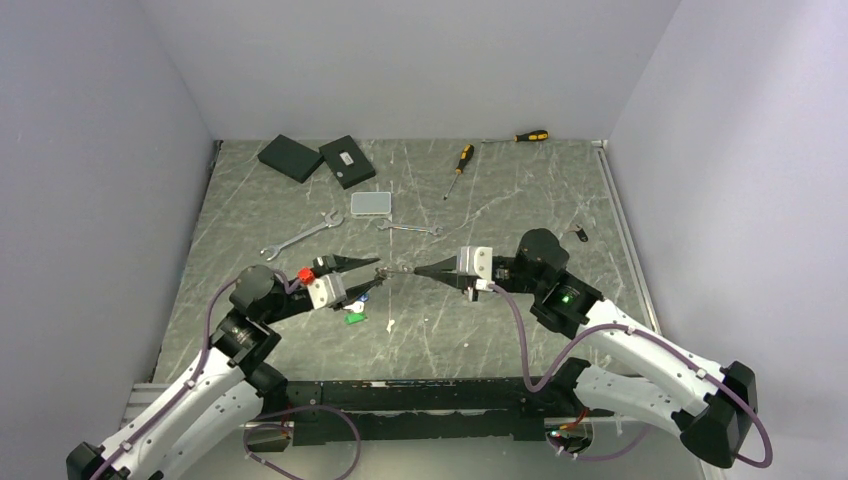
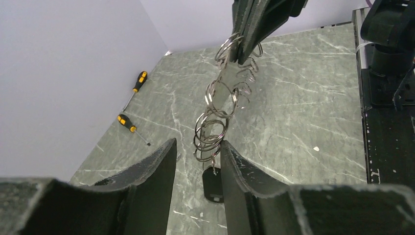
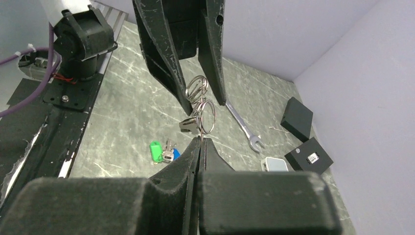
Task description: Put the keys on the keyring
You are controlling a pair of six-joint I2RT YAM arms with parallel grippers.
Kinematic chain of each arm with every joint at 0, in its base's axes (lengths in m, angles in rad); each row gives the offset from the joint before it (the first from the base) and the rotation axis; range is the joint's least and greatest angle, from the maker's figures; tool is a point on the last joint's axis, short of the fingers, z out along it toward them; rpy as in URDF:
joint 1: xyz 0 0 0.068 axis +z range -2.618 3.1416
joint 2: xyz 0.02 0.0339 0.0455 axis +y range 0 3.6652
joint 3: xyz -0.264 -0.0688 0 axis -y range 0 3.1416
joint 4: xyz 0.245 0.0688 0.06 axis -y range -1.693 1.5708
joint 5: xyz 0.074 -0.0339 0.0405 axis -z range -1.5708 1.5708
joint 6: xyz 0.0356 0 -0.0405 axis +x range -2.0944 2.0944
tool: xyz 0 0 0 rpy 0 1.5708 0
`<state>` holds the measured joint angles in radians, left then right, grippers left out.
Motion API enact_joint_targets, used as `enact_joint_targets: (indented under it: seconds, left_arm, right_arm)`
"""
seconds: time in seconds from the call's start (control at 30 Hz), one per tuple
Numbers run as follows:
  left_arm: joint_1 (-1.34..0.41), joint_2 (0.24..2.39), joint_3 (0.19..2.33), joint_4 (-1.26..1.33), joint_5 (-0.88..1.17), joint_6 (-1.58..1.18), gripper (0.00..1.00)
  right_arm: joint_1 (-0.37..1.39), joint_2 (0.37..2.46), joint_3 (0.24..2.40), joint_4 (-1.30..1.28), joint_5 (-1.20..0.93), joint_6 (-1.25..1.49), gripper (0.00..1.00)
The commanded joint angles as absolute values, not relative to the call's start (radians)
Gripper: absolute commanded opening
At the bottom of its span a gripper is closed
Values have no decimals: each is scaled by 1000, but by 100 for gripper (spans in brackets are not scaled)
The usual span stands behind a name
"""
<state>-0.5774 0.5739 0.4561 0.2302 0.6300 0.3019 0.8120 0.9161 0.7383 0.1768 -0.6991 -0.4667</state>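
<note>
The keyring (image 1: 393,270) is a silvery bunch of linked wire loops held in the air between my two grippers. My right gripper (image 1: 418,270) is shut on one loop, as the right wrist view (image 3: 200,139) shows. My left gripper (image 1: 375,272) is open, and its fingers straddle the other end of the loops (image 2: 209,147). A black-headed key (image 2: 212,185) hangs from the loops below the left fingers. Keys with a green tag (image 3: 155,151) and a blue tag lie together on the table (image 1: 353,319) under the left gripper. Another small black key (image 1: 580,235) lies at the right.
Two silver spanners (image 1: 300,236) (image 1: 410,229) lie behind the grippers. A small clear box (image 1: 371,203) sits behind them. Two black boxes (image 1: 290,157) (image 1: 347,160) stand at the back left. Two yellow-and-black screwdrivers (image 1: 460,165) (image 1: 528,136) lie at the back. A white scrap (image 1: 388,325) lies near the keys.
</note>
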Motion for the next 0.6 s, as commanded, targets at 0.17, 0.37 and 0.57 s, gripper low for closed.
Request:
enact_joint_targets:
  seconds: [0.17, 0.37, 0.57]
  left_arm:
    - [-618, 603, 495, 272, 670, 347, 38]
    - [-618, 581, 516, 196, 657, 403, 42]
    - [-618, 582, 505, 233, 652, 394, 34]
  right_arm:
    - [812, 917, 753, 249, -695, -456, 0]
    - [811, 922, 753, 247, -705, -447, 0]
    - [812, 926, 749, 252, -723, -435, 0]
